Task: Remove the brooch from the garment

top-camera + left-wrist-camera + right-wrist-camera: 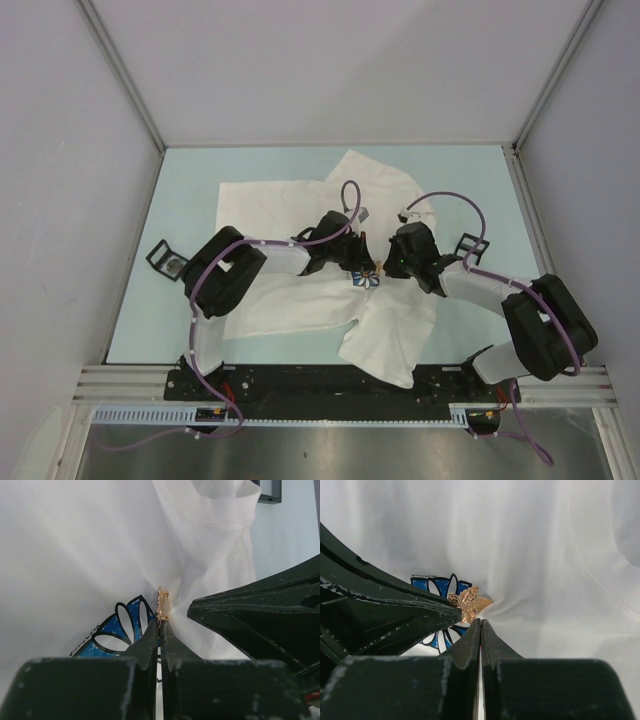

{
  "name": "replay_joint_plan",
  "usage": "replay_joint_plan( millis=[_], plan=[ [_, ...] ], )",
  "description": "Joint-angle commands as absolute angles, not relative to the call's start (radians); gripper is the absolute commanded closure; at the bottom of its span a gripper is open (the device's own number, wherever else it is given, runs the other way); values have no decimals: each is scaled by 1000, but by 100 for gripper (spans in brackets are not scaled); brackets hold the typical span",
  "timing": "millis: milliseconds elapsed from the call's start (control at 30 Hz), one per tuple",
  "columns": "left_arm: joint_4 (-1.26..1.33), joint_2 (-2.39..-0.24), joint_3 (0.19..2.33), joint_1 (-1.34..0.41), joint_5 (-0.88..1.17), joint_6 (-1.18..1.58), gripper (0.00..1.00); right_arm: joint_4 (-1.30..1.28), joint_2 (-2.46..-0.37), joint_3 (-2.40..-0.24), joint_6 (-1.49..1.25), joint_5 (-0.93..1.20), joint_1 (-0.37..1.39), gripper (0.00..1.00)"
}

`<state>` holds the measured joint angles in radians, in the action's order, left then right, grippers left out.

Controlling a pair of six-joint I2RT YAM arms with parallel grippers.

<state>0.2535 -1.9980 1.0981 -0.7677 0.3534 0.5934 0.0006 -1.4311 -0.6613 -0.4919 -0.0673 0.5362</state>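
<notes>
The garment is a white T-shirt [290,200] spread on the table, with a blue-and-white flower print [365,281] on the chest. The brooch [470,602] is a small gold, leaf-shaped pin at the print's edge; in the left wrist view it [162,605] shows edge-on. My left gripper [160,622] is shut on the brooch, its jaws pinching the lower edge. My right gripper [480,621] is shut right beside the brooch, where the fabric [530,605] puckers toward its tips. The two grippers meet tip to tip over the chest in the top view, left gripper [360,265] and right gripper [386,268].
A small square black frame [166,261] stands left of the shirt and another [471,246] to its right; one frame [270,491] shows at the top right of the left wrist view. One of the shirt's sleeves hangs over the table's near edge [390,370].
</notes>
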Motion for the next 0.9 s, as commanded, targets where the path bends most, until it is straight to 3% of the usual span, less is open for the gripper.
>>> replay_joint_plan(
  millis=[0,867],
  plan=[
    [305,-1980,1104,-776,364,571,100,48,-1445,-663,-468,-77,534,99],
    [324,-1954,1080,-793,359,552,100,89,-1535,-693,-448,-120,564,100]
  ],
)
